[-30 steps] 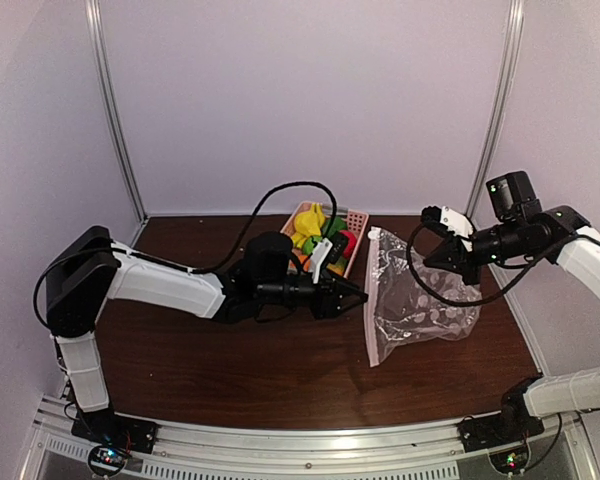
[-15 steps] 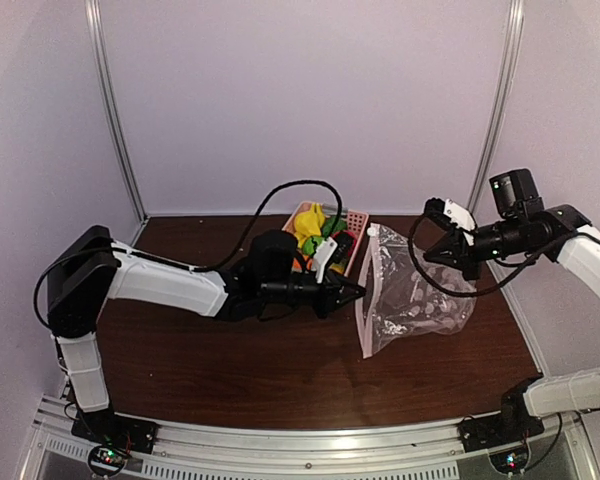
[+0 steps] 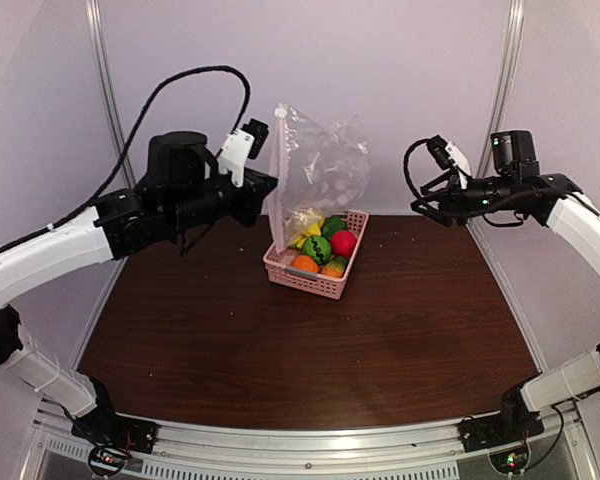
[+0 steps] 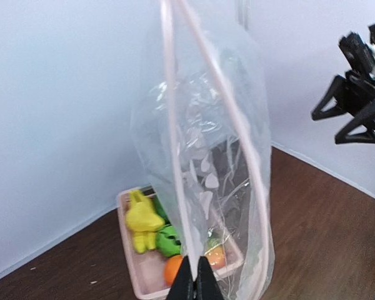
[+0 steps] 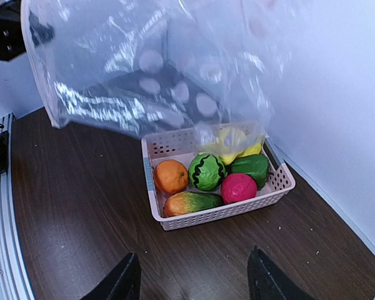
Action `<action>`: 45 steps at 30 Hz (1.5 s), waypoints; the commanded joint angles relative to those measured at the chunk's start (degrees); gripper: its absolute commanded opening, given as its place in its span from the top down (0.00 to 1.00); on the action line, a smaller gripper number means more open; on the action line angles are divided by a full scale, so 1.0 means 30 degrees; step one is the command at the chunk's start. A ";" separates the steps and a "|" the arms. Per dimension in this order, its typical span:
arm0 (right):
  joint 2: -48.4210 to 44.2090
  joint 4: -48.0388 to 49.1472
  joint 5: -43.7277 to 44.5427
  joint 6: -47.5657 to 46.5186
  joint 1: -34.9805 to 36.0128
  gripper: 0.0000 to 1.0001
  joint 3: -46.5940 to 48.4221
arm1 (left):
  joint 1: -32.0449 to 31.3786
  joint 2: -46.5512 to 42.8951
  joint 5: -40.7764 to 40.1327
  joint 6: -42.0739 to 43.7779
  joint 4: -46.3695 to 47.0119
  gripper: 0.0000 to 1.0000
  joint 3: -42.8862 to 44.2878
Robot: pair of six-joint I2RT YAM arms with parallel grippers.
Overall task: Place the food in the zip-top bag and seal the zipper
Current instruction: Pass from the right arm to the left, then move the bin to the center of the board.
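While the zip-top bag (image 3: 318, 165) hung in the air above the far side of the pink basket (image 3: 305, 281), we judged the step in hand to be opening its mouth. Our left gripper (image 3: 268, 188), up and left of the basket, was pinched shut on the bag's mouth edge. Our right gripper (image 3: 428, 197), well right of the basket, stood open and empty. The food (image 5: 207, 172) all lay in the basket. We would bring the right fingers to the zipper (image 4: 170, 125) and draw its free lip gently apart.
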 commanded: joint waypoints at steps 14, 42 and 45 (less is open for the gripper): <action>1.0731 0.1491 0.9692 0.5706 0.3830 0.32 0.5381 | 0.1927 0.0650 -1.0569 0.1338 -1.0606 1.00 0.0630; 1.6942 0.0288 1.2153 1.0854 0.2278 0.82 0.8002 | 0.4677 0.0758 -0.1679 -0.0513 -0.6023 1.00 -0.2130; 1.6012 0.0349 1.2125 1.0749 0.1608 0.93 0.6930 | 0.4677 0.0899 -0.1762 -0.0867 -0.6103 1.00 -0.2051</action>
